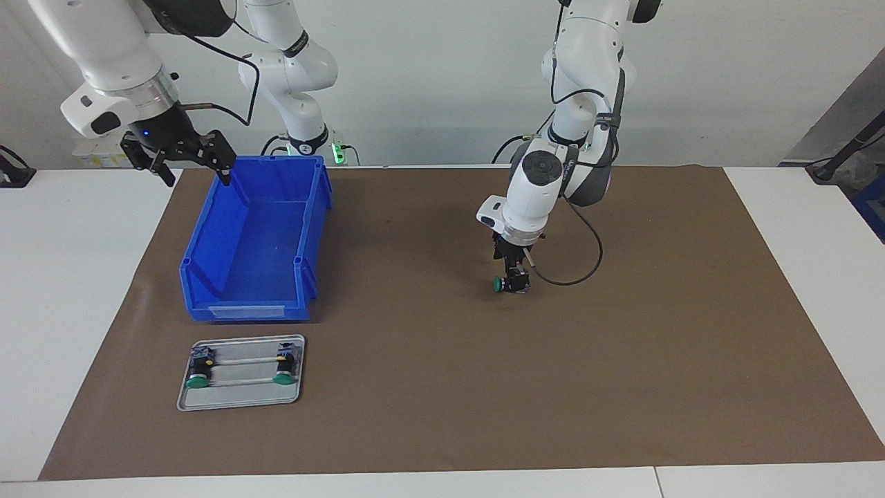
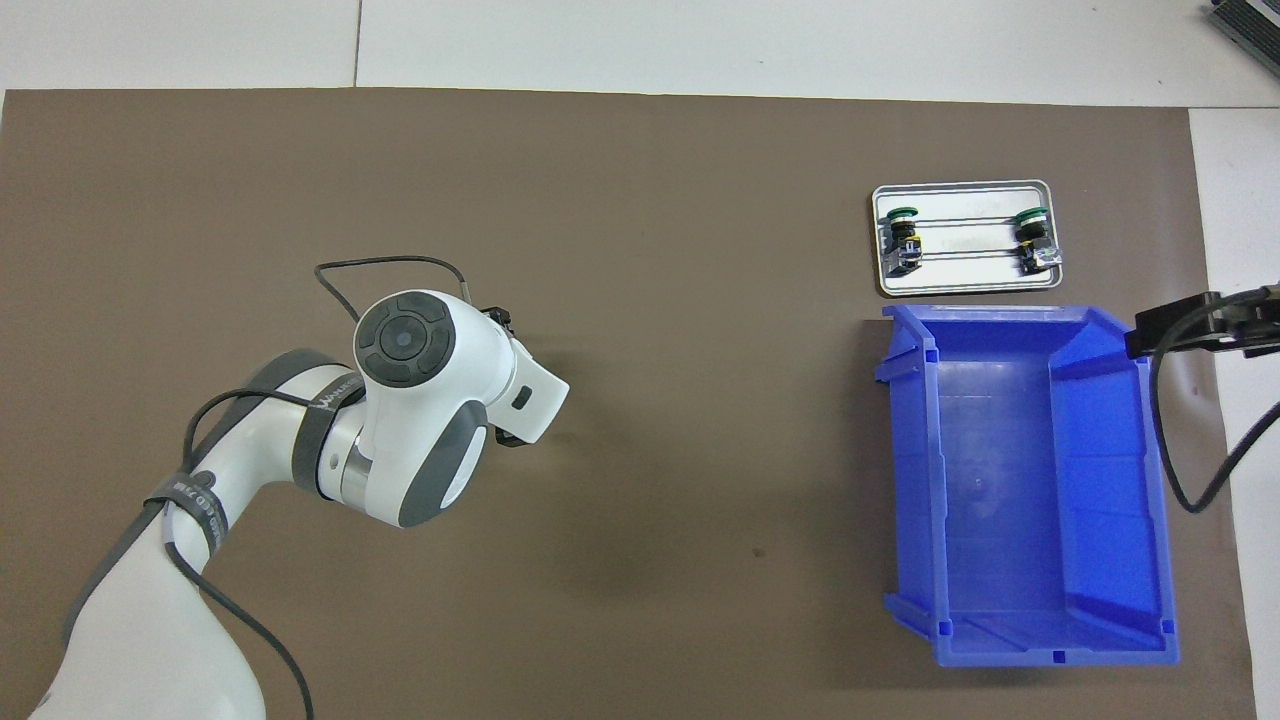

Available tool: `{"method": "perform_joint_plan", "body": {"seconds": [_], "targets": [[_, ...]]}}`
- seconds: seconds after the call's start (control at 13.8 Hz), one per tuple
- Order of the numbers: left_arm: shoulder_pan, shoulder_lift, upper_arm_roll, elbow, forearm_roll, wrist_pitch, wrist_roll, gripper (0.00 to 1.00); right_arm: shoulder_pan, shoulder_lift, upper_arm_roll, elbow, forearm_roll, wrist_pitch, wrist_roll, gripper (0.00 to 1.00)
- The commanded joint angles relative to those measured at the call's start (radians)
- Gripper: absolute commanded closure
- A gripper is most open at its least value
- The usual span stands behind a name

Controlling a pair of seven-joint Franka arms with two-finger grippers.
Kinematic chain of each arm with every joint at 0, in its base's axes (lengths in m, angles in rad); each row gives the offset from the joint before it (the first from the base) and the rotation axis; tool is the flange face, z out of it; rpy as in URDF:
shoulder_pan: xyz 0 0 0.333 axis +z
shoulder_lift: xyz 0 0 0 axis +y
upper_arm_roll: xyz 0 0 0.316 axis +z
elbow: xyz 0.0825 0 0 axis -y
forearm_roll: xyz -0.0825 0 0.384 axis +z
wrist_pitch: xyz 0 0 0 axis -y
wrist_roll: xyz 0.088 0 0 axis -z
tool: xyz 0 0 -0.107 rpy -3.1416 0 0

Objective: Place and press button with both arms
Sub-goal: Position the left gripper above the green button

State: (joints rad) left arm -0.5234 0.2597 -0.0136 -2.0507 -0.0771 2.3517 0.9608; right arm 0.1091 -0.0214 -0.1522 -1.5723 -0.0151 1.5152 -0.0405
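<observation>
While the left arm reaches down over the middle of the brown mat (image 1: 442,387), its left tool (image 1: 513,280) sits low at the mat surface with a button (image 1: 499,283) between its fingers; the green cap pokes out sideways toward the right arm's end of the desk (image 1: 69,311); fingers stand wide and are not yet closed around the button's black body; whether the button rests on the mat cannot be told. In the overhead view the left arm's wrist hides both tool and button.

Right tool (image 1: 187,155) hangs in the air by the corner of the blue bin (image 1: 256,242) farthest from the robots, at the right arm's end; fingers spread apart, nothing between them; this arm waits.

Blue bin sits on the mat, with nothing visible inside. Silver tray (image 1: 240,401) lies just beside the bin, farther from the robots; two more green-capped buttons (image 2: 1032,240) lie in it on their sides, one toward each end.
</observation>
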Motion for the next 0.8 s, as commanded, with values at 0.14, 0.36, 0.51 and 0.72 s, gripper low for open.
{"method": "perform_joint_plan", "body": {"seconds": [0.14,0.36,0.51,0.72], "targets": [[-0.036,0.006,0.017,-0.040,-0.010,0.112,0.009,0.06,-0.008,0.006,0.013,0.009,-0.011,-0.003,0.002,0.00],[-0.032,0.010,0.018,-0.063,-0.010,0.141,0.018,0.08,-0.014,0.003,0.013,0.006,-0.003,-0.013,-0.004,0.00],[-0.030,0.010,0.018,-0.086,-0.010,0.161,0.019,0.08,-0.008,0.003,0.013,0.005,-0.002,-0.013,-0.004,0.00],[-0.029,0.010,0.018,-0.111,-0.010,0.185,0.016,0.26,-0.009,0.003,0.013,0.005,-0.002,-0.013,-0.004,0.00]]}}
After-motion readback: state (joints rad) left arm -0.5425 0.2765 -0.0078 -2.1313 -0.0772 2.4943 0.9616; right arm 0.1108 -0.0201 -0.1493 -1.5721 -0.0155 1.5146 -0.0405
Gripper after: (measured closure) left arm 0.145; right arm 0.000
